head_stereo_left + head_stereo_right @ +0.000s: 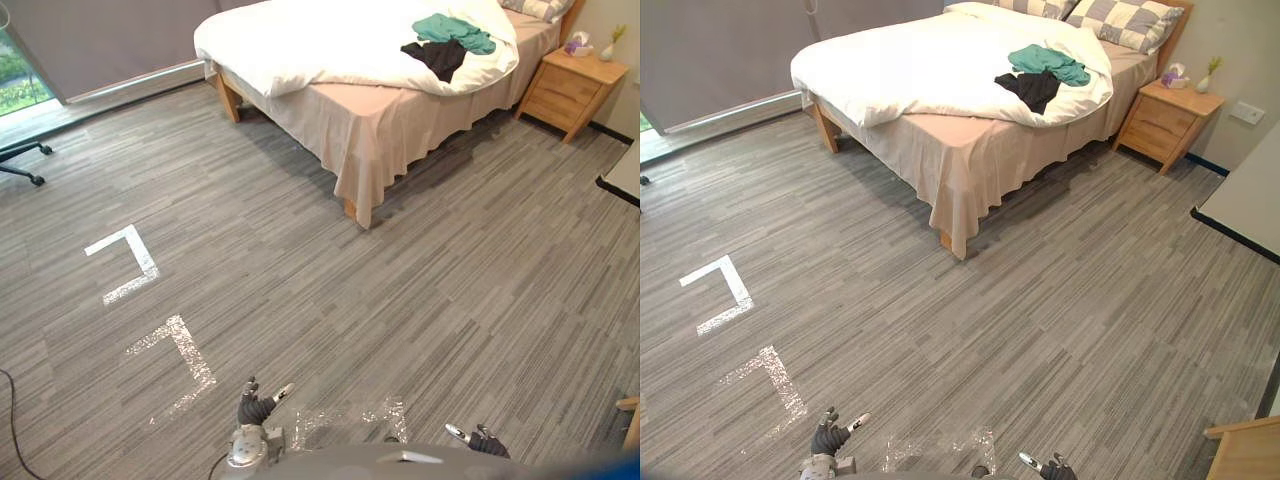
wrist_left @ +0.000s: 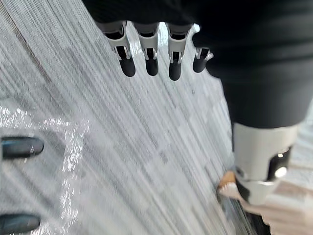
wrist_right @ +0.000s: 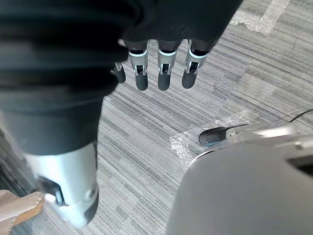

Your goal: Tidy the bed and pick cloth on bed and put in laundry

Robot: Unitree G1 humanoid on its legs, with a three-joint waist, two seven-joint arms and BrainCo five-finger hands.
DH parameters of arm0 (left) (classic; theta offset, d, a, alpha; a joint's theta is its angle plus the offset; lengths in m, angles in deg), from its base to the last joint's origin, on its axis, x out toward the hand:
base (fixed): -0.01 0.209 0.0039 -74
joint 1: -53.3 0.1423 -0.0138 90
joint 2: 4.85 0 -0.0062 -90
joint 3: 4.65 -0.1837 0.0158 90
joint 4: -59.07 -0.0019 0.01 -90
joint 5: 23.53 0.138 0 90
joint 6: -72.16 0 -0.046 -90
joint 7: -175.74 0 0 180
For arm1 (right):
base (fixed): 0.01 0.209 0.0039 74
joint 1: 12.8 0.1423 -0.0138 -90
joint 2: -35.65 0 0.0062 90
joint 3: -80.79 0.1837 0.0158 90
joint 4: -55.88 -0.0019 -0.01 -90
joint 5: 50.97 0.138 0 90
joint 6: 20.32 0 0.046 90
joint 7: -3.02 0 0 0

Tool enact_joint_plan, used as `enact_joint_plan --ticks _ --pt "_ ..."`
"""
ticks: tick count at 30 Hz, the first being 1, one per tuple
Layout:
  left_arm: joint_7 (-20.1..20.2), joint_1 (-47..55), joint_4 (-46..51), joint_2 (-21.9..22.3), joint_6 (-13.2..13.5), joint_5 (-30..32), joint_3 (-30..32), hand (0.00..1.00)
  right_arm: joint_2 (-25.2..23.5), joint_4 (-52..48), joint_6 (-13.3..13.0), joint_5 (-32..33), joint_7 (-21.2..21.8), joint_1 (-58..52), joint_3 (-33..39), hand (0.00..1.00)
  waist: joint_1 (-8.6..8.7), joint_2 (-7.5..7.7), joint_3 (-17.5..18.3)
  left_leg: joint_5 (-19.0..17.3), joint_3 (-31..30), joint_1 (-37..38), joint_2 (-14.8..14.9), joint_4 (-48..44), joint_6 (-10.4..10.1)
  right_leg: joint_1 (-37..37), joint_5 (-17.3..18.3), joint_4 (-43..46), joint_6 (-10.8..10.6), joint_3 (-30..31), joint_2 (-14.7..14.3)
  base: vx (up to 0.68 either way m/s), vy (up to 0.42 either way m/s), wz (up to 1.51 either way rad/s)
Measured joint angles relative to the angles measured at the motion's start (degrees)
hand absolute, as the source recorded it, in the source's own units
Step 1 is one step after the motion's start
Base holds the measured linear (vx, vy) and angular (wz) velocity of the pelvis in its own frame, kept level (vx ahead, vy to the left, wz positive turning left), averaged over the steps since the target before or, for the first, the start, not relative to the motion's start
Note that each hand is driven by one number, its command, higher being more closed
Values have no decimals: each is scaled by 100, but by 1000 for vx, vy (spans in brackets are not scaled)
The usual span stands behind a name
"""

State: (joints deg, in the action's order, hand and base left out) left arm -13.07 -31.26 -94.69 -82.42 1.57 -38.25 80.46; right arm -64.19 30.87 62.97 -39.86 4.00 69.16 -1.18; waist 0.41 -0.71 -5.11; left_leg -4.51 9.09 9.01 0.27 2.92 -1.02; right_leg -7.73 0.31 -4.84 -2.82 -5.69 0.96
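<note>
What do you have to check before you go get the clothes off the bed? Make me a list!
1. Left hand free: ok, fingers relaxed, holding nothing.
2. Right hand free: ok, fingers relaxed, holding nothing.
3. Clothes found: ok, the green cloth and black cloth lie together on the white duvet.
4. Clothes within reach: not ok, the bed stands well across the floor from both hands.
5. Way to the bed: ok as far as I can see; flat tape marks lie on the floor, off to the left.
6. Where the laundry goes: cannot tell.
</note>
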Motion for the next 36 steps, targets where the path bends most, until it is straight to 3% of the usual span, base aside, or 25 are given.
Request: enact_joint_plan --ticks 3,8,11,18,22,29,36 --pt "949 3 -5 -93 -122 -676 -87 0 1 -21 25 -8 -1 2 6 0 -8 -7 -5 -1 4 12 9 -11 1 26 49 96 78 -1 -4 -28 -10 0" --pt "1360 11 -29 -165 -412 -636 -140 0 3 -43 96 -15 5 -9 22 0 -15 -7 -4 15 109 73 22 -5 26 22 54 108 120 18 -12 -49 -20 -7" --pt "1339 3 -52 -192 -803 -582 -136 0 3 -43 98 -26 11 -31 31 0 -14 8 14 29 133 98 26 15 48 18 47 85 153 25 -21 -25 -15 -4" --pt "716 -111 -38 -160 -1328 -139 -60 0 5 -39 140 -125 2 -34 40 0 -16 35 37 76 131 116 32 121 89 1 23 -16 183 15 -49 17 -10 0" --pt "588 -147 -48 -116 -1565 -5 182 0 -8 -2 130 -124 -2 -26 40 0 -25 42 51 79 128 212 52 202 82 -94 23 -36 179 -12 -80 64 -9 0" --pt "454 -229 -47 -102 -1877 305 396 0 -58 5 59 -138 -125 -19 43 0 -23 72 42 77 124 211 48 205 78 -91 40 -19 153 -33 -71 7 -1 0" --pt "346 -240 -40 -82 -1952 423 444 0 -62 -17 72 -131 -150 -30 43 0 -16 77 42 77 129 253 47 191 78 -82 85 81 176 -32 -63 0 0 0"
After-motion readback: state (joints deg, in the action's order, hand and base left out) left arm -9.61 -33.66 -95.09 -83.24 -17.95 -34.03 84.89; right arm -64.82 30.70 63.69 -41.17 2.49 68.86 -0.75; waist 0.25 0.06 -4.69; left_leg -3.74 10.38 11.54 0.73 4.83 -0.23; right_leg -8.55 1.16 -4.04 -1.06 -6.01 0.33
